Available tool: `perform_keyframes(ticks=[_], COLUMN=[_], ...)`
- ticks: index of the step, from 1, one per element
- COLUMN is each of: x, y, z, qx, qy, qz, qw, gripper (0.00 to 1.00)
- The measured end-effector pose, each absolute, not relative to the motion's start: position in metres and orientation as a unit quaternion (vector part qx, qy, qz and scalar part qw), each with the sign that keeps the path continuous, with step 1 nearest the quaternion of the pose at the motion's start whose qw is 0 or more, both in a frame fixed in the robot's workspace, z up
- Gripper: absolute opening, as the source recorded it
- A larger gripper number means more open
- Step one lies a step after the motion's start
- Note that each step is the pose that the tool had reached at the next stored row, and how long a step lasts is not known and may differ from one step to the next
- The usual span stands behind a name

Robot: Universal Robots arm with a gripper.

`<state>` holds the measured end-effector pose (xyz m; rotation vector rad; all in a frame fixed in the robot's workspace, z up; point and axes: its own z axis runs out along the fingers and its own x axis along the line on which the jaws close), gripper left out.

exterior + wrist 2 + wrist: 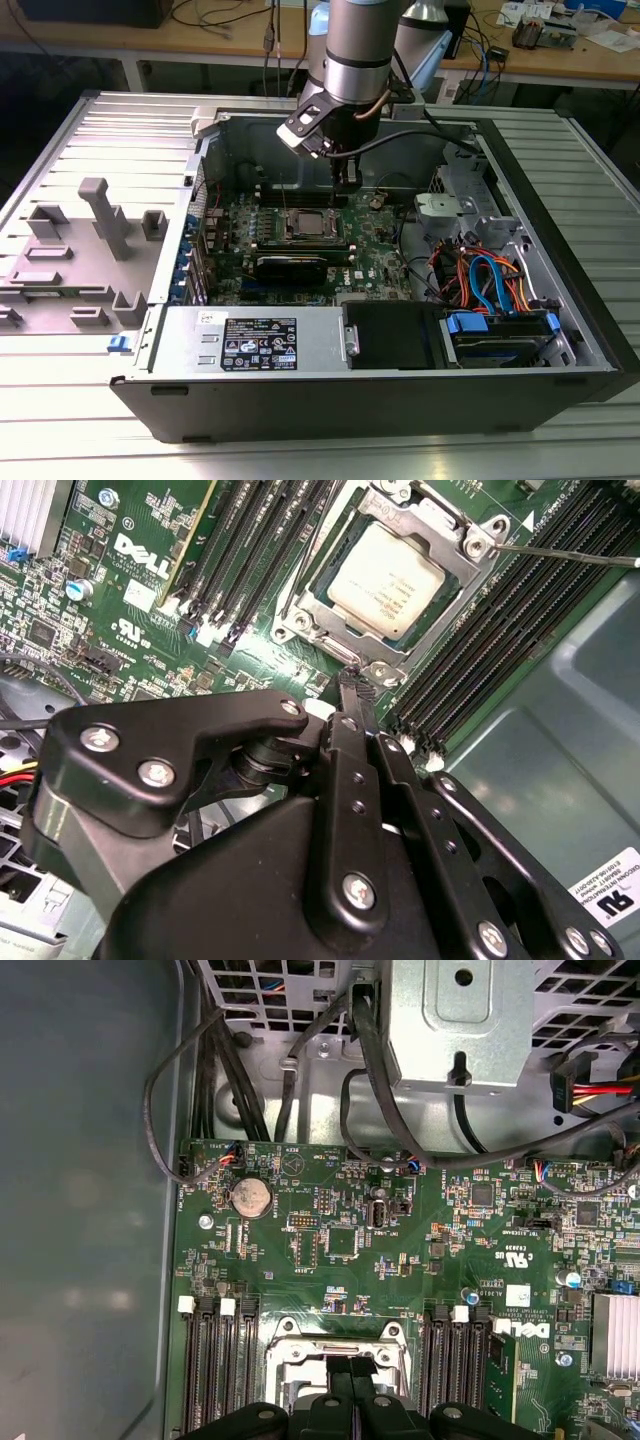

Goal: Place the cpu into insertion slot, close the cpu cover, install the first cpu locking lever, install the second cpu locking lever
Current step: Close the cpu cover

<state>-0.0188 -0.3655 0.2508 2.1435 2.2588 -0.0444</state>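
The cpu (385, 568), a silvery square chip, lies in the insertion slot (395, 648) on the green motherboard (375, 262). The thin metal cpu cover (452, 528) lies flat around it as a frame. One thin locking lever (565, 552) stands up from the socket's corner, and a second thin lever (312, 540) runs along another side. My gripper (350, 685) is shut with nothing between its fingers, its tip just off the socket's edge. In the exterior view the gripper (347, 183) hangs over the board just beyond the cpu (308, 224). The first wrist view has the fingers (345, 1380) pressed together over the socket frame (335, 1345).
Black memory slots (500, 630) flank the socket on both sides. A long black card (295, 267) lies in front of it. Cables (480, 275) and a drive cage fill the exterior view's right of the open case (400, 400). A grey fixture (95, 215) stands outside on the exterior view's left.
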Motion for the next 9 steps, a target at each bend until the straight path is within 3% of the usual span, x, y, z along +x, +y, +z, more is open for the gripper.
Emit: perform_keyframes(ticks=[9], x=[-0.019], y=[-0.3655], z=[0.2487], qx=[0.688], qy=[0.725], qz=[-0.014], qw=[0.014], gripper=[0.11])
